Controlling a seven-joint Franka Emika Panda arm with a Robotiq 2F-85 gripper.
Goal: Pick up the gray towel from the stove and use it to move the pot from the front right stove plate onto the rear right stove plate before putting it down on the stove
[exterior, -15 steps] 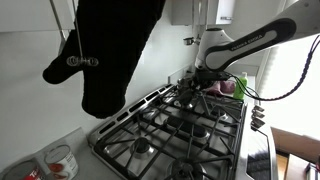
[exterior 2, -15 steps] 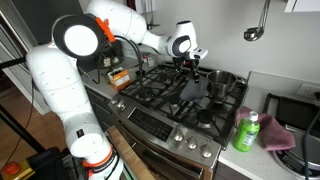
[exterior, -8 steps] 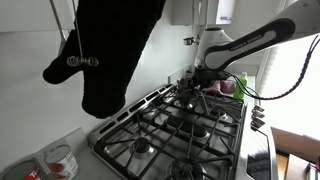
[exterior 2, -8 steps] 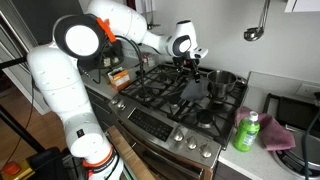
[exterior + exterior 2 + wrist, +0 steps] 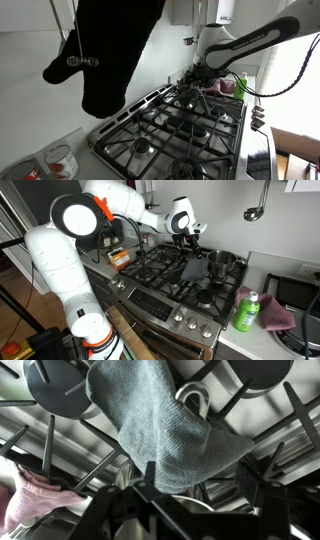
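The gray towel point(image 5: 160, 420) lies crumpled on the black grates of the stove point(image 5: 150, 275). It also shows in an exterior view point(image 5: 196, 270), right of the stove's middle. My gripper point(image 5: 202, 472) hangs over the back of the stove point(image 5: 160, 130), just behind the towel, and shows in both exterior views point(image 5: 190, 246) point(image 5: 195, 88). Its jaws stand wide apart and hold nothing. The rim of the small shiny pot point(image 5: 165, 510) shows between and below them. I cannot tell whether they touch it.
A wider steel pot point(image 5: 222, 260) stands on the back burner beside the towel. A steel loop handle point(image 5: 195, 400) pokes out by the towel. A black oven mitt point(image 5: 115, 50) hangs close to one camera. A green bottle point(image 5: 247, 310) and pink cloth point(image 5: 278, 315) lie on the counter.
The wrist has shifted only very slightly. The towel and both pots have not moved.
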